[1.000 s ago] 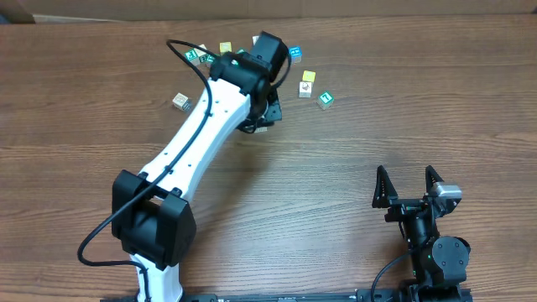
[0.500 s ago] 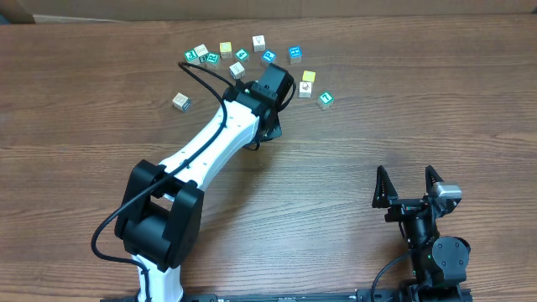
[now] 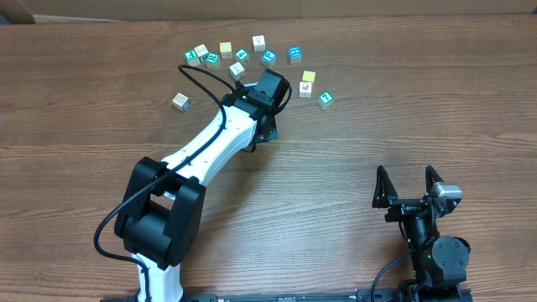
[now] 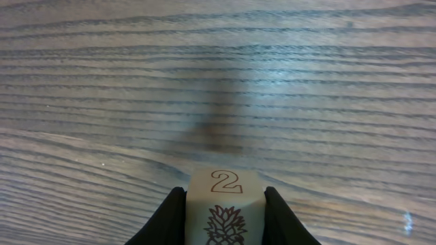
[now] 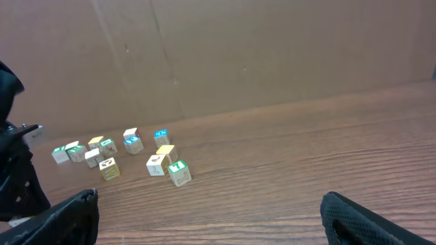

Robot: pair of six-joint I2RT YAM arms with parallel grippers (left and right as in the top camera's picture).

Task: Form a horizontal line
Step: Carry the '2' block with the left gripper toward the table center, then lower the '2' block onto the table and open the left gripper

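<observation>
Seen from overhead, the white left arm is reaching across the wooden table [image 3: 377, 101], its left claw [image 3: 258, 127] pointing down just in front of a loose arc of scattered cubes [image 3: 242, 54] lying along the far side. Those cubes are sitting at uneven depths rather than in a straight row, with one white-faced cube [image 3: 180, 101] lying apart to the left and a green-lettered cube [image 3: 325, 100] ending the arc on the right. The wrist is hiding whatever the left claw is carrying. The right claw [image 3: 404, 172] is resting near the front edge, well apart from the cubes, its fingers spread wide with nothing between them. In the left wrist view, the left claw [image 4: 225, 216] is clamping a pineapple cube [image 4: 225, 194], a pale block showing a "2" on top and a pineapple print on its front face, with bare wood grain stretching ahead; whether the block is touching the table cannot be told. In the right wrist view, the right claw [image 5: 208, 197] is gaping toward the distant cluster of cubes, which is lying before a brown cardboard wall [image 5: 272, 47].
</observation>
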